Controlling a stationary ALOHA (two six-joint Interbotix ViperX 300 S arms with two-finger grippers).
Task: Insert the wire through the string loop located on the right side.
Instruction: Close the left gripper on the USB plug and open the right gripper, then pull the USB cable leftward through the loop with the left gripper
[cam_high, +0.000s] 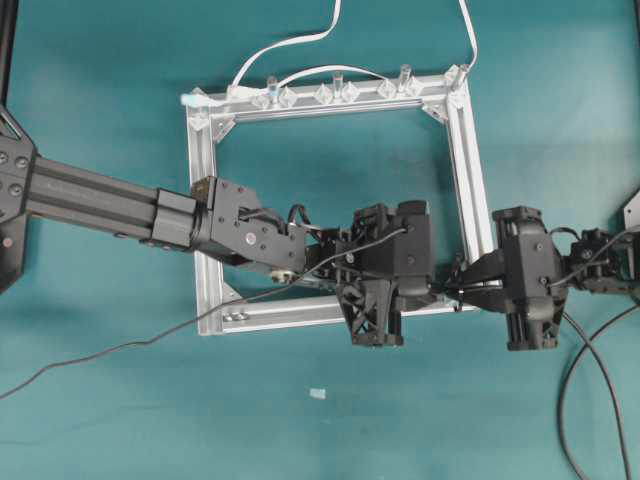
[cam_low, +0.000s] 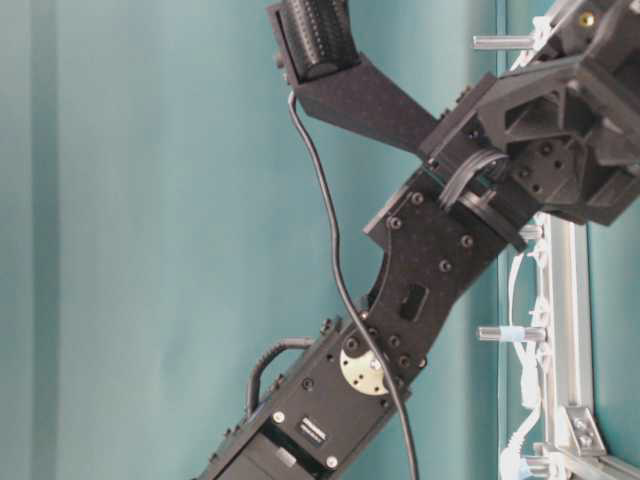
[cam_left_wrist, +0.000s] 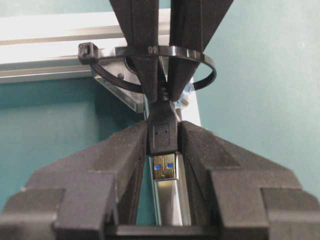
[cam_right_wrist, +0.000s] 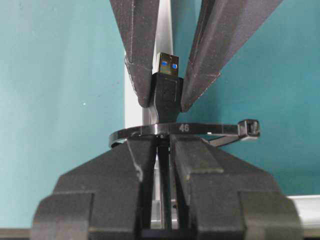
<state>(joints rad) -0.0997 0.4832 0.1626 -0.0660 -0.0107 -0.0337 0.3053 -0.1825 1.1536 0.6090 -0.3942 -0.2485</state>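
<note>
Already I see the wire (cam_left_wrist: 163, 136) has its plug poked through the string loop (cam_left_wrist: 205, 70) at the frame's (cam_high: 468, 160) lower right corner; left gripper (cam_left_wrist: 163, 145) pinches the plug, right gripper (cam_right_wrist: 162, 150) clamps the cable behind. Pulling through remains.

Teal table (cam_high: 100, 90) bears an aluminium frame (cam_high: 203, 170).

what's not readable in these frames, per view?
- Overhead: string loop and the plug of the wire are hidden under the meeting left gripper and right gripper.
- Table-level: an arm fills the view; loop and plug are out of sight.
- Left wrist: the loop's fixing to the aluminium frame is behind the right gripper's fingers.
</note>
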